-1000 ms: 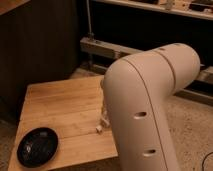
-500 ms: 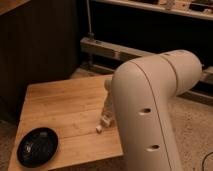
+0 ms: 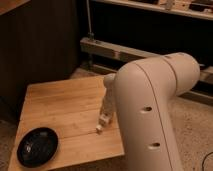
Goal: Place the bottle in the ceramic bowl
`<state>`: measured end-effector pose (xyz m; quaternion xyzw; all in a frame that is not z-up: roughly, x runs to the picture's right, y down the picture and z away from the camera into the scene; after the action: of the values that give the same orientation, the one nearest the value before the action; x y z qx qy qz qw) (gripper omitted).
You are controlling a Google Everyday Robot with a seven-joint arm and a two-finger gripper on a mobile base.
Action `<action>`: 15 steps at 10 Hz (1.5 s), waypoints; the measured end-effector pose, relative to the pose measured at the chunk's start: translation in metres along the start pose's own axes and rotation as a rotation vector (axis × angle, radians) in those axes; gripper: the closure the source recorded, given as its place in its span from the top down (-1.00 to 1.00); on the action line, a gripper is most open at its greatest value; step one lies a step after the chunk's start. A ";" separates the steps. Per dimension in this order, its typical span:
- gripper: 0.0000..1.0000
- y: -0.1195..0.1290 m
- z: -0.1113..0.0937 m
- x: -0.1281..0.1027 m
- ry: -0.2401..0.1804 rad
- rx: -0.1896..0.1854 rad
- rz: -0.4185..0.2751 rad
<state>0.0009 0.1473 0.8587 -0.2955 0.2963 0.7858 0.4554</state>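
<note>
One high view past the arm (image 3: 150, 110), down onto table (image 3: 60, 102), jaws mid-frame above it

White bottle (image 3: 99, 128) at jaws; black bowl (image 3: 37, 146) well apart

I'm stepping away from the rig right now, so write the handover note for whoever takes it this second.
Gripper: low over the right part of the wooden table, at the end of the arm reaching down. I cannot tell whether it holds anything.
Bottle: the small white piece just below the gripper's tip, at the table surface. Whether it is gripped or only touched is unclear.
Ceramic bowl: at the table's front-left corner, empty, well to the left of the bottle.
Done: the gripper is at the bottle.
Left: secure the bottle, carry it to the bowl, set it inside.
</note>
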 end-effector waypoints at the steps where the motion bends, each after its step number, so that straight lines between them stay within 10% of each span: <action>1: -1.00 0.012 -0.010 0.001 0.003 -0.009 -0.040; 6: -1.00 0.124 -0.072 0.062 0.038 -0.125 -0.424; 11: -1.00 0.185 -0.122 0.165 0.078 -0.204 -0.968; 15: -1.00 0.193 -0.129 0.184 0.086 -0.202 -1.076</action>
<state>-0.2216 0.0728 0.6774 -0.4794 0.0449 0.4539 0.7497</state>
